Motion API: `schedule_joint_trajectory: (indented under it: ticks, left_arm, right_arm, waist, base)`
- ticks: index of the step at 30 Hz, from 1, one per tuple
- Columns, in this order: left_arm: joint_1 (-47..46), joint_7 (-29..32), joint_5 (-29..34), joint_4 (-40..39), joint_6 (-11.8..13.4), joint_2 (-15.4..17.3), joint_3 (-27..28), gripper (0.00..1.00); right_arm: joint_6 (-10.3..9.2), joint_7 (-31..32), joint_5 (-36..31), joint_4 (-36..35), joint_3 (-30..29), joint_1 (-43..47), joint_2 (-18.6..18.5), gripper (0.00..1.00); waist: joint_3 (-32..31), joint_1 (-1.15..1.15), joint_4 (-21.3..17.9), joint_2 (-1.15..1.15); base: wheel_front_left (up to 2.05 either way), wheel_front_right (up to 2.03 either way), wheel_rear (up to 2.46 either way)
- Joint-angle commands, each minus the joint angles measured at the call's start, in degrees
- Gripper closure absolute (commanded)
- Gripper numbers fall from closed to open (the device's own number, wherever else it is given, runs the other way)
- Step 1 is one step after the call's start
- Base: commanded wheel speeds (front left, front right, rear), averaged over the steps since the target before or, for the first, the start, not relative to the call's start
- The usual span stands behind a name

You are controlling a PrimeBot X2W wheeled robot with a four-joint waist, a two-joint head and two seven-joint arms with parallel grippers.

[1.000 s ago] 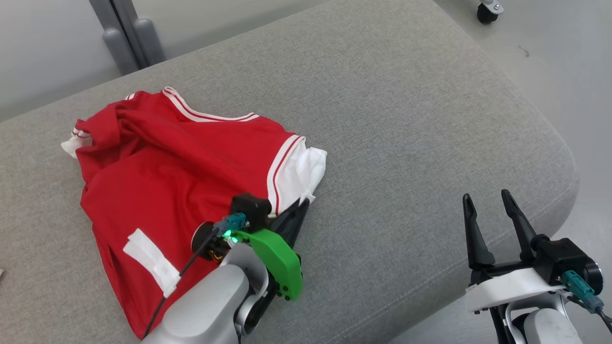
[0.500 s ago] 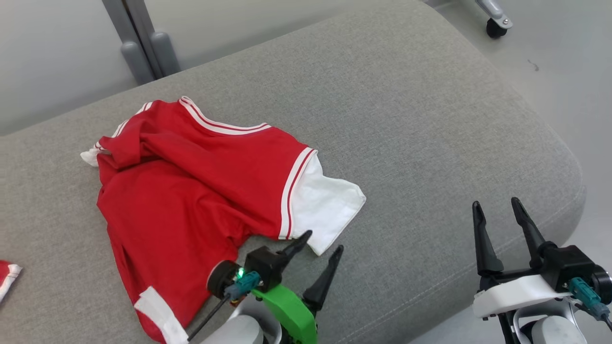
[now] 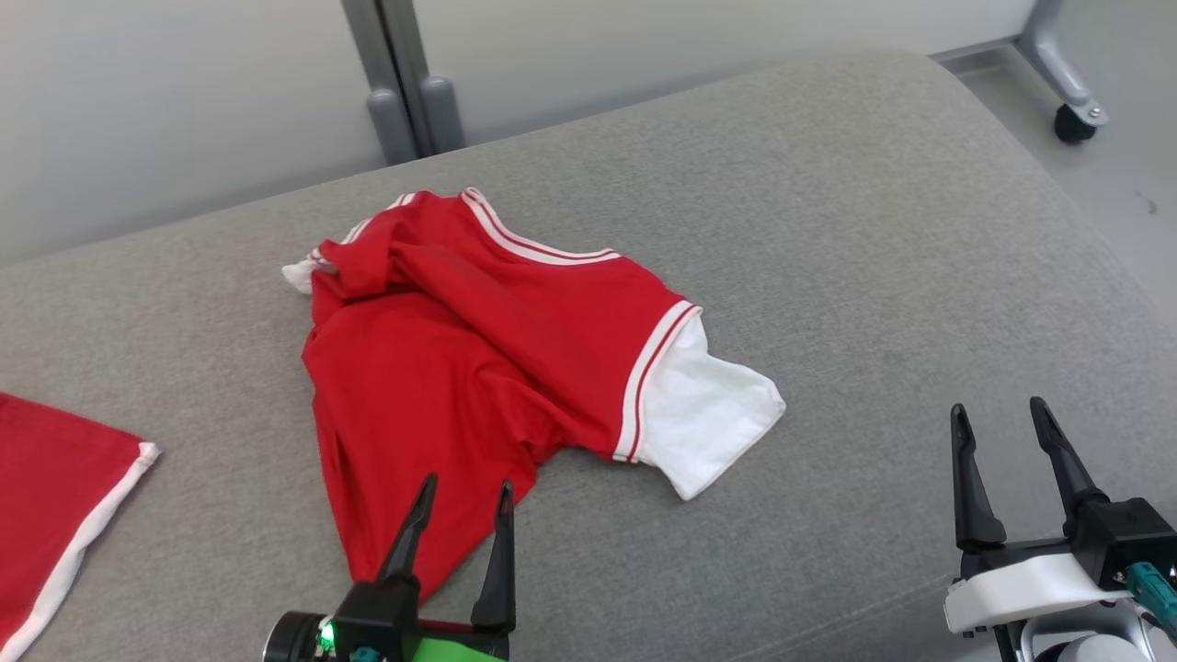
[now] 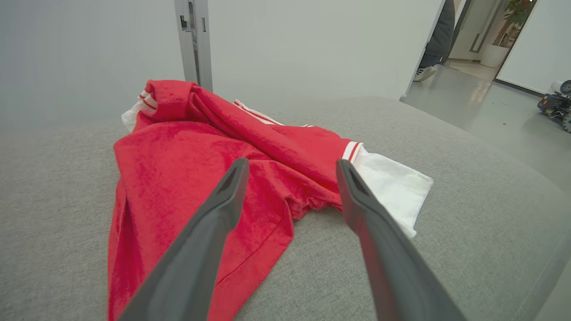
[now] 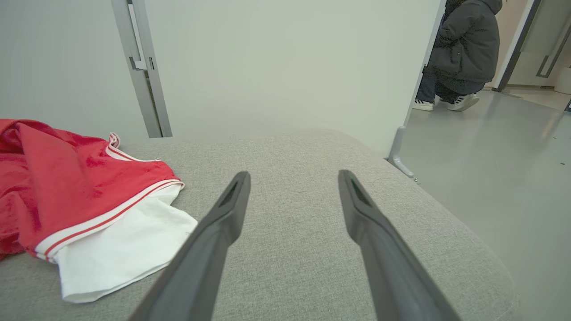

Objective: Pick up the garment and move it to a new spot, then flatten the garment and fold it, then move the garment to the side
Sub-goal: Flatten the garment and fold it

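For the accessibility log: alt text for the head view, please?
A crumpled red garment with white trim lies on a grey cushion. The left gripper stands open at its near hem, the right gripper open over bare cushion.

left gripper (image 4: 292, 164): fingers spread wide, pointing at the near hem | red shirt (image 4: 187, 169): crumpled on grey cushion (image 4: 468, 232), bunched at far left | white sleeve (image 4: 392, 187): lies flat on the right, red-striped band where it joins | far: grey post (image 4: 194, 40) on pale wall; far right, a person's shoe (image 4: 424, 73) near a doorway
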Motion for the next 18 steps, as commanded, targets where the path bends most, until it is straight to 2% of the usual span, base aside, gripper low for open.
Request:
schedule_joint_trajectory:
  ticks: [1,9,15,18]
  left_arm:
    - [2.12,-0.01,1.43,-0.52,-0.22,-0.49,1.46,0.0]
    - [8.81,-0.02,7.32,-3.02,-1.28,-3.02,12.0,0.0]
    - [11.0,-0.02,9.67,-1.9,-5.09,-4.05,15.91,0.0]
    - [11.71,-0.02,10.51,-2.03,-6.11,-4.39,17.18,0.0]
  right_arm:
    - [-0.08,-0.18,-0.56,-0.32,-0.04,0.99,-0.05,0.0]
    - [-0.08,-0.17,-0.85,0.52,0.45,1.92,-0.07,0.0]
    - [-0.08,-0.17,-0.96,2.36,1.06,2.6,-0.08,0.0]
    - [-0.08,-0.17,-0.86,2.78,1.15,2.82,-0.09,0.0]
  waist:
    - [-1.89,0.0,4.94,0.0]
    - [-3.81,0.0,10.98,0.0]
    - [-5.16,0.0,13.13,0.0]
    - [-5.48,0.0,13.28,0.0]
  base:
    - [0.0,0.0,0.0]
    - [0.0,0.0,0.0]
    - [0.0,0.0,0.0]
    - [0.0,0.0,0.0]
